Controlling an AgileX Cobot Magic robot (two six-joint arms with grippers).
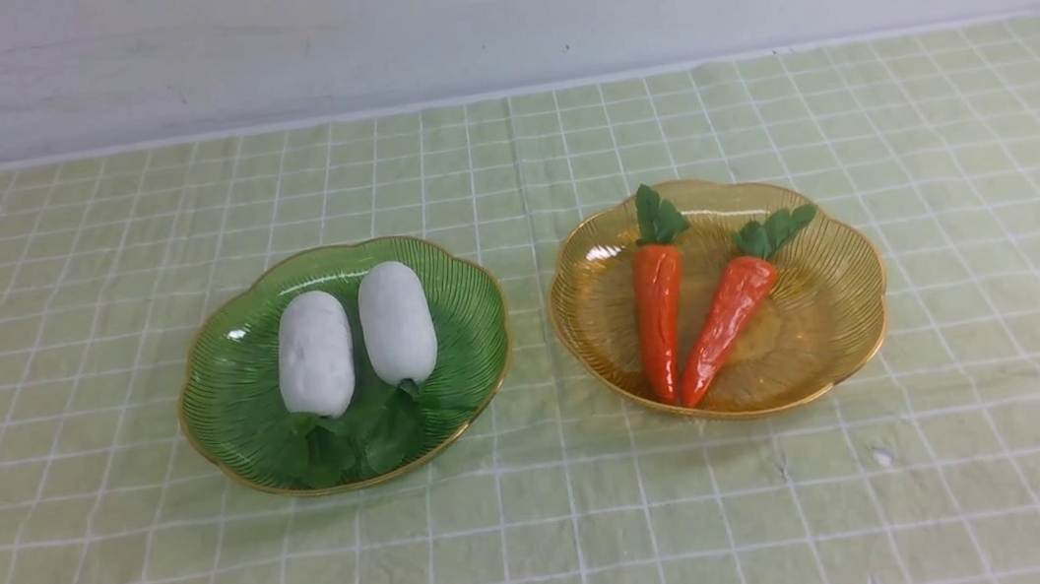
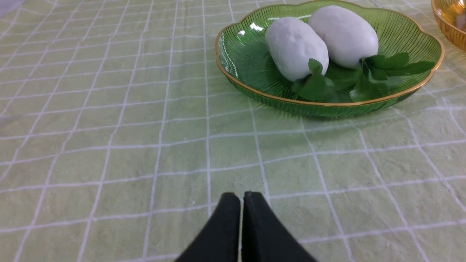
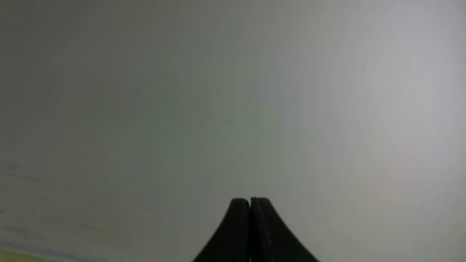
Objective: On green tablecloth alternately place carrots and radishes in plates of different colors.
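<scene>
In the front view, a green tablecloth point(image 1: 549, 527) is covering the table up to a pale wall point(image 1: 485, 8). On the left, a green plate point(image 1: 225, 398) is holding two white radishes point(image 1: 315, 354) point(image 1: 397, 322), lying side by side with long axes running near-to-far and leaves pointing toward the camera. On the right, just beside it but apart, an amber plate point(image 1: 830, 313) is holding two carrots point(image 1: 661, 319) point(image 1: 727, 314), tips converging near the front rim, leafy tops pointing away. Open cloth is surrounding both plates. In the left wrist view, the left gripper point(image 2: 242, 198) is hovering over bare cloth, jaws pressed together, holding nothing, with the radish plate near. In the right wrist view, the right gripper point(image 3: 250, 203) is facing the wall, jaws closed and empty.
</scene>
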